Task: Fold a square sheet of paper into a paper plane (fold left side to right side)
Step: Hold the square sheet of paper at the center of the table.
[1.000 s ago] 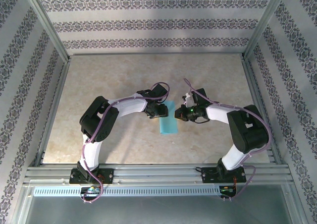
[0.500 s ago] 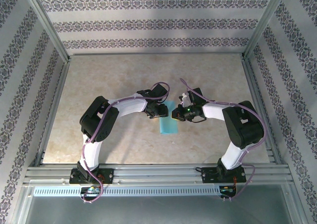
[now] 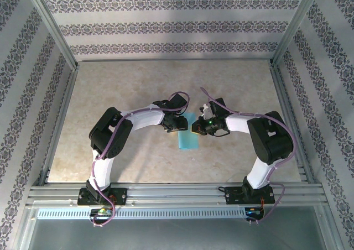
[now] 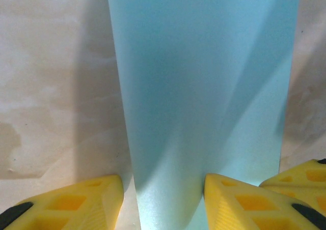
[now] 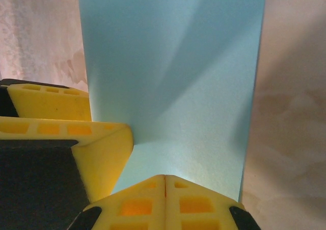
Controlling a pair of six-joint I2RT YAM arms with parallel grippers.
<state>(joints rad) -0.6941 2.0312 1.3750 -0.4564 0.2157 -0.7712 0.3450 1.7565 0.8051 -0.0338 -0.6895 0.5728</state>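
The turquoise-blue sheet of paper lies flat mid-table as a narrow upright strip, folded over on itself. My left gripper is open over the strip's upper left. In the left wrist view one yellow finger rests left of the paper and the other on it, the left gripper straddling its left edge. My right gripper is shut at the strip's upper right. In the right wrist view the right gripper has its tips pressed together on top of the paper, nothing between them. No paper plane shape shows.
The beige tabletop is bounded by metal rails and patterned walls. The two grippers sit almost touching: the right gripper's fingers edge into the left wrist view, and the left gripper's fingers stand beside the right's.
The right gripper has moved left onto the paper's right side, close to the left gripper. The left arm and the paper have stayed put.
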